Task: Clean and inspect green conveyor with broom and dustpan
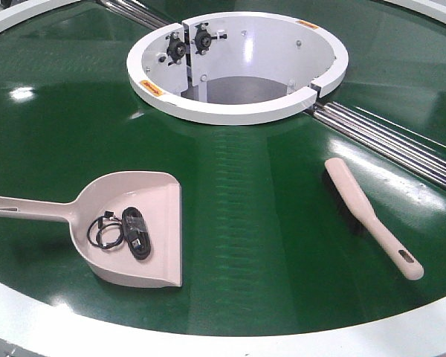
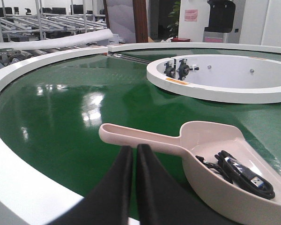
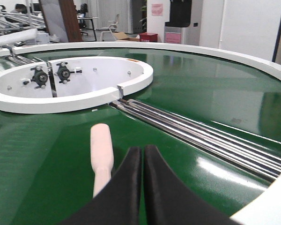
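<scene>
Across the whole frame spreads the green conveyor (image 1: 267,223), a glossy, slick-looking belt ringed by a white rim, with a white hub (image 1: 238,67) at its centre and steel rollers (image 1: 401,141) running off to the right. Down on the left lies the dustpan (image 1: 134,227), mouth toward the broom, handle pointing left; thin moulded plastic, so I'd judge it light and stiff, and likely to skate on that belt if nudged. Its long handle (image 2: 140,136) is the obvious place to grip. Inside it sits a coiled black cable (image 1: 126,234), floppy and loose, liable to slide out if the pan tips. Over to the right, well apart from the pan, lies the broom (image 1: 364,212), slim and rigid, dark bristles underneath, handle toward the near rim; take it mid-handle. Left gripper (image 2: 134,152) has its black fingers together on nothing, held well above and back from the pan handle. Right gripper (image 3: 143,152) likewise pressed together, empty, well above and back from the broom handle (image 3: 102,154).
</scene>
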You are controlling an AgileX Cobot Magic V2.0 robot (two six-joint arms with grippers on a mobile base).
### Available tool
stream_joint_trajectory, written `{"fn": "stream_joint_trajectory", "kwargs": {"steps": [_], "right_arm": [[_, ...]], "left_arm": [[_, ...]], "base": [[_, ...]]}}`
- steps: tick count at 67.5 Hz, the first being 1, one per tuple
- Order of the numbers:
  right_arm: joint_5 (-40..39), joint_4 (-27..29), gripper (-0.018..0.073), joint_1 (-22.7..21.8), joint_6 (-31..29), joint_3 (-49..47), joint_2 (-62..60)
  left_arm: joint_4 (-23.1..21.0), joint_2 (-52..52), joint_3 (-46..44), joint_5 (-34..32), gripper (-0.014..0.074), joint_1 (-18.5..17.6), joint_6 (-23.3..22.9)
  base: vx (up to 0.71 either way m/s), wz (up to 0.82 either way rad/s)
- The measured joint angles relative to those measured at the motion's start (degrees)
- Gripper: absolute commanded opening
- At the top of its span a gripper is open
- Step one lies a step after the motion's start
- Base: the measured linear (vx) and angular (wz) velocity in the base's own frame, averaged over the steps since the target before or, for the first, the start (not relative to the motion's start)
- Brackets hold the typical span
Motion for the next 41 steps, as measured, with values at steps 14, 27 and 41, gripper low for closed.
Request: {"fn": "stream_joint_trajectory", "kwargs": {"steps": [14, 27, 41], "right_arm": [[-4.13, -0.85, -0.0008, 3.49, 0.95, 7.67, -4.45], [-4.1, -1.08, -0.0008, 8.01, 0.95, 7.78, -4.63], [-4.09, -1.08, -0.0008, 8.17, 0.95, 7.78, -4.63]], "left_arm": [[0.0, 0.0, 0.0, 0.06, -0.0006, 0.0, 0.0], [0.0, 0.0, 0.0, 0.13, -0.0006, 0.0, 0.0], [0.0, 0.0, 0.0, 0.13, -0.0006, 0.0, 0.0]], "base": [[0.0, 0.0], [0.0, 0.0], [0.0, 0.0]]}}
